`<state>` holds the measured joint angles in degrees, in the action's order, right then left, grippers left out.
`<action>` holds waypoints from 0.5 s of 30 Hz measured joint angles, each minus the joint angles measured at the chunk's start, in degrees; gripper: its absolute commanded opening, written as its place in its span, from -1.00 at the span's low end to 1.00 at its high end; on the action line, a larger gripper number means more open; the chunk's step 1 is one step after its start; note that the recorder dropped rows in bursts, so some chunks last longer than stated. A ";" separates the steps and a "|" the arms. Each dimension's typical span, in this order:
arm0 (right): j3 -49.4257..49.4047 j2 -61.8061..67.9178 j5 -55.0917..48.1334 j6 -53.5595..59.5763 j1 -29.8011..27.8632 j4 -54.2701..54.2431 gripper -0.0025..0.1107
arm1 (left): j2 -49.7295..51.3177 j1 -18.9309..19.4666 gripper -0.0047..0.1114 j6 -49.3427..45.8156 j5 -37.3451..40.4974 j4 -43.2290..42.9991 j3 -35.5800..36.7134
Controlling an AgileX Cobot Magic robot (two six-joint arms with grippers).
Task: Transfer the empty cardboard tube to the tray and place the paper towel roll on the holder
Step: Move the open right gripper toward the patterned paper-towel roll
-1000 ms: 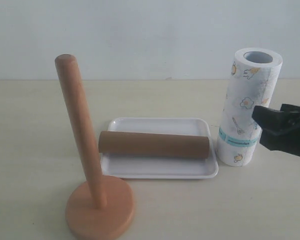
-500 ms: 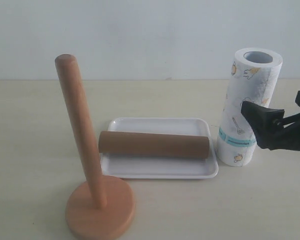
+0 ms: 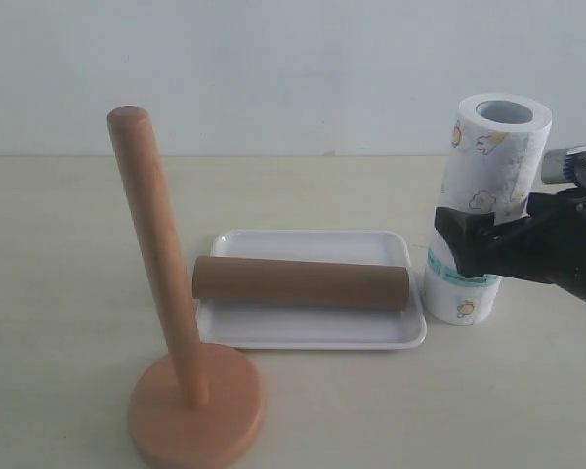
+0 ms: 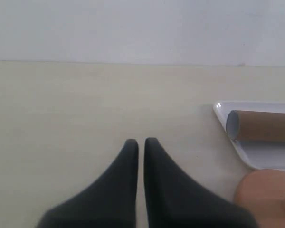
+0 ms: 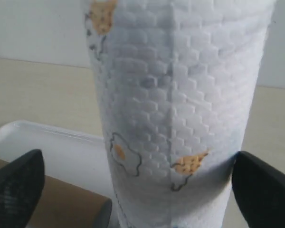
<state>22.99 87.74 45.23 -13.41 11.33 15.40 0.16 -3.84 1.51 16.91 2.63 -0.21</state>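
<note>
The paper towel roll (image 3: 495, 161) stands upright on the table just right of the tray (image 3: 313, 237). My right gripper (image 3: 475, 242) is open, one finger on either side of the roll's lower half (image 5: 175, 95); one finger is close against it, the other well apart. The empty cardboard tube (image 3: 303, 282) lies lengthwise in the white tray; its end (image 5: 52, 204) shows in the right wrist view too. The wooden holder (image 3: 156, 254) stands at front left, its post bare. My left gripper (image 4: 141, 141) is shut and empty above bare table, left of the tray corner (image 4: 223, 110) and the tube's end (image 4: 266, 126).
The holder's round base (image 4: 268, 199) sits close to the tray's near corner. A pale wall runs behind the table's far edge. The left arm does not show in the exterior view.
My right gripper opened wide and moved left, from beside the roll to straddling it. Roll, tube, tray and holder have not moved.
</note>
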 measured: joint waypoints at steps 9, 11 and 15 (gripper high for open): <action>4.80 8.65 0.22 0.33 0.00 -1.24 0.85 | 0.00 0.00 -0.85 0.00 0.00 0.00 0.00; 4.94 8.88 0.22 0.33 0.00 -1.24 0.68 | 0.00 0.00 -0.85 0.00 0.00 0.00 0.00; 4.94 8.98 0.22 0.44 0.00 -1.49 -0.25 | 0.00 0.00 -0.85 0.00 0.00 0.00 0.00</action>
<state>27.94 96.72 45.44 -12.97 11.33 13.91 0.16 -3.84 1.51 16.91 2.63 -0.21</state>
